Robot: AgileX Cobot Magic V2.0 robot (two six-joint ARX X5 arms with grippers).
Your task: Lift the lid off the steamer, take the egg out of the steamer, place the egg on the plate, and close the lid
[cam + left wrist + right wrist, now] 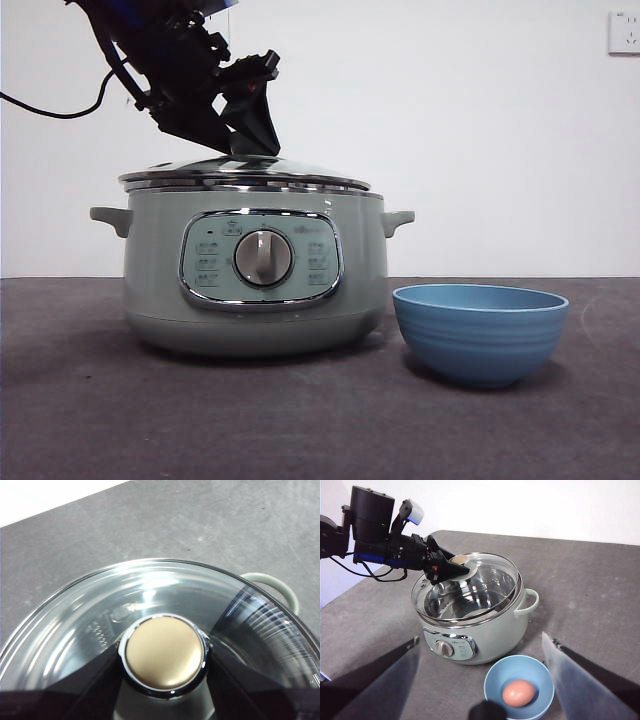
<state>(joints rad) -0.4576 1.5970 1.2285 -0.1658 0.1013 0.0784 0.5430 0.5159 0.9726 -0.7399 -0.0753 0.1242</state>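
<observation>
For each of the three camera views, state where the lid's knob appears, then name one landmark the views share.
Front view: the knob sits above the steamer, mostly hidden by the left gripper.
Left wrist view: the knob is low in the centre, with the jaws on either side.
Right wrist view: the knob is upper left of centre.
Shared landmark: the glass lid.

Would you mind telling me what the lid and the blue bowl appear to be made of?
The lid looks like clear glass with a chrome rim: the pot's shiny interior shows through it. The left hand is closed on its knob. The blue bowl looks like matte plastic or ceramic, faintly ridged; I cannot tell which.
</observation>
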